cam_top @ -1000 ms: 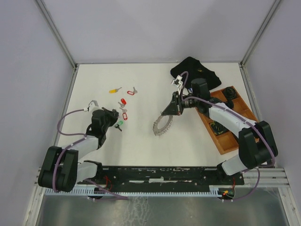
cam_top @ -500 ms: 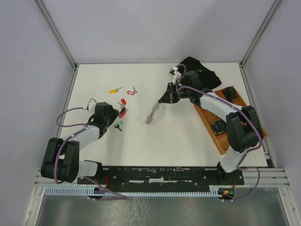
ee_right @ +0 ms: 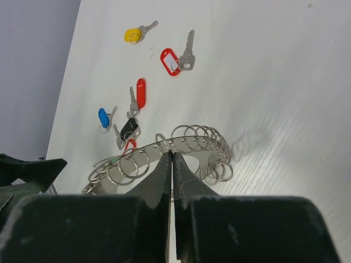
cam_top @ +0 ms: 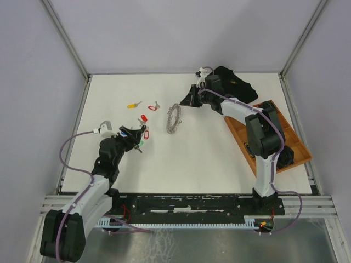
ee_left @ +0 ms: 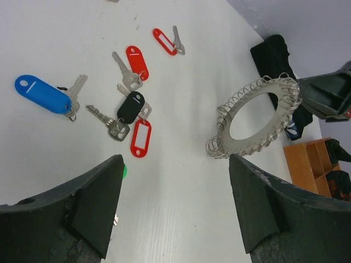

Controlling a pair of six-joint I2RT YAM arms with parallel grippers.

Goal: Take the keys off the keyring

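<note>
A wooden tray (cam_top: 292, 133), orange-brown and split into compartments, lies on a white table (cam_top: 192, 156) at an angle to the table's edges. Dark items (ee_left: 339, 183) sit in some of its compartments; what they are cannot be told. Just beyond the tray's far corner, a crumpled black cloth (cam_top: 238, 87) lies against the back edge of the table. Plain grey walls (cam_top: 164, 33) rise behind the tray and to either side of it, joined at the corners by slanting metal posts (cam_top: 66, 38). Nearer than the tray, along the table's front edge, runs a black perforated rail (cam_top: 186, 201).
</note>
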